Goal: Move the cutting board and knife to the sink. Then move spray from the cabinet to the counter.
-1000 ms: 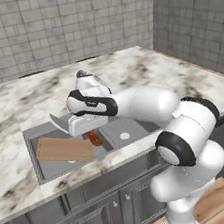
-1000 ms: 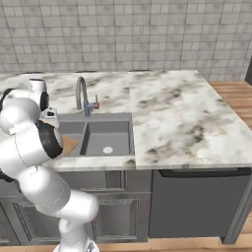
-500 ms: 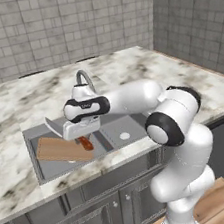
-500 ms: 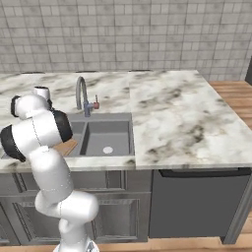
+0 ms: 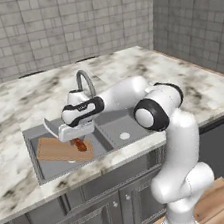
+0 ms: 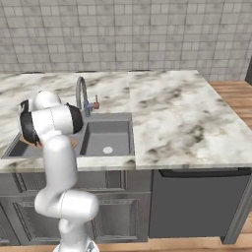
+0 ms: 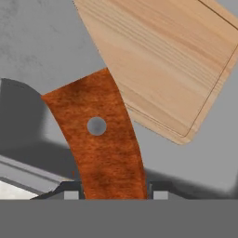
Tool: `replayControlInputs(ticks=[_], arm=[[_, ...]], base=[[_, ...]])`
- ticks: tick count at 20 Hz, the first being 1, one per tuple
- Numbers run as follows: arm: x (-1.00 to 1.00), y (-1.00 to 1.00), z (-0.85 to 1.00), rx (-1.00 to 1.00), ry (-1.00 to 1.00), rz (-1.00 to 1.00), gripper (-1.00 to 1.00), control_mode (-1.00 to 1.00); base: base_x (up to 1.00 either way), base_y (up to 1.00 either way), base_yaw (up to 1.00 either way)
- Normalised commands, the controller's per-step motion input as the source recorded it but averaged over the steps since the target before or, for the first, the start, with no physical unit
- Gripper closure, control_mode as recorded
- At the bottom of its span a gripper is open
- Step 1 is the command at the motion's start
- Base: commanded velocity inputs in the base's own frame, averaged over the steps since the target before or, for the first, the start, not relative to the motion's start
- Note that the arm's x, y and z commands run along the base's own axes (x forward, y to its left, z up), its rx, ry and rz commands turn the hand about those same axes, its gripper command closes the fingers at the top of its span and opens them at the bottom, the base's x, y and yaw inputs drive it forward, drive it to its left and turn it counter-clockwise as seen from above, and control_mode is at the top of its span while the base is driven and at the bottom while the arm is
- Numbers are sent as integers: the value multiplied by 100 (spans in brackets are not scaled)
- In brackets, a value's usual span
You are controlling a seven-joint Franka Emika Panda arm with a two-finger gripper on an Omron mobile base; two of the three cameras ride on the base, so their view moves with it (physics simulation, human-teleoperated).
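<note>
1. We have the knife (image 7: 100, 139) clamped between our fingers (image 7: 111, 191); in the hand view its reddish-brown handle, with a small round hole through it, rises straight up from between the two tips.
2. In the left base view the knife (image 5: 79, 144) hangs just over the sink (image 5: 113, 121), with its handle above the near end of the cutting board (image 5: 58, 149).
3. The cutting board already lies inside the basin, tilted as far as we can judge. In the hand view the cutting board (image 7: 162, 60) is pale wood with visible grain, a thin groove near its edge and a rounded corner.
4. Risk one: if we let go from here, the knife may land on the sloping board and slide or bounce, because the board does not seem to lie flat.
5. Risk two: the hand works close to the sink's front wall and the tabletop (image 5: 190, 80) edge, so a careless lift could clip the rim or the faucet (image 5: 85, 82).
6. Risk three: the blade sticks up above the hand, and we cannot tell where its point will touch first.
7. We judge the first half of the task nearly done; the spray is still to be fetched.
</note>
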Motion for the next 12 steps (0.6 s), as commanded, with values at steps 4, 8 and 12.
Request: replayControlInputs(ticks=[4,8,12], arm=[[50,13,-38,0,0,-3,100,-100],[44,17,-39,0,0,-4,100,-100],[42,19,-37,0,-1,-4,100,-100]], base=[[0,0,0],[0,0,0],[0,0,0]])
